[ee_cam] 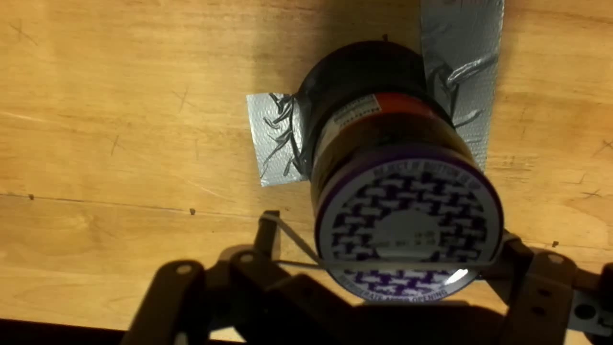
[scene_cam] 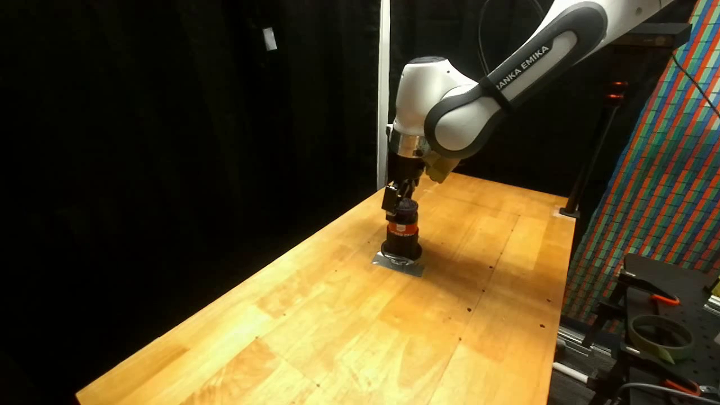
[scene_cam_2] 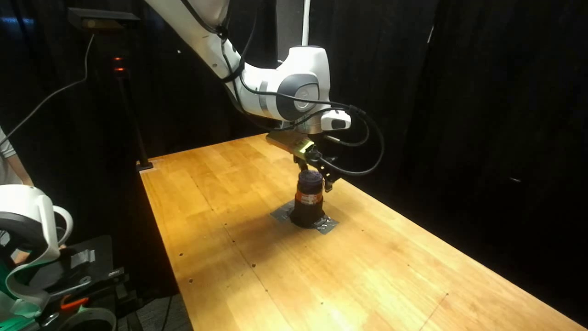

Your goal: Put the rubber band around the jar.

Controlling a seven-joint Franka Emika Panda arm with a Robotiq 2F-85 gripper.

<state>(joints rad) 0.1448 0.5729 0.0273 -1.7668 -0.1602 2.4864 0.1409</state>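
The jar (scene_cam: 403,229) has a purple-and-white patterned lid and an orange-red label. It stands upright in a black round base (scene_cam: 402,246), in both exterior views (scene_cam_2: 308,198). In the wrist view the jar (ee_cam: 407,124) fills the middle, its lid facing the camera. My gripper (ee_cam: 390,224) is open, with one finger on each side of the lid. A thin rubber band (ee_cam: 296,236) is looped around both fingertips and stretched between them. Its strands cross over the near part of the lid. The gripper (scene_cam_2: 313,175) sits at lid height. The band is too small to make out in the exterior views.
Silver tape (ee_cam: 278,139) fixes the base to the wooden table (scene_cam: 337,337). A cable loop (scene_cam_2: 382,142) hangs beside the wrist. A black pole (scene_cam: 590,152) stands at the table's far corner. A dark side stand with a tape roll (scene_cam: 661,337) is beside the table.
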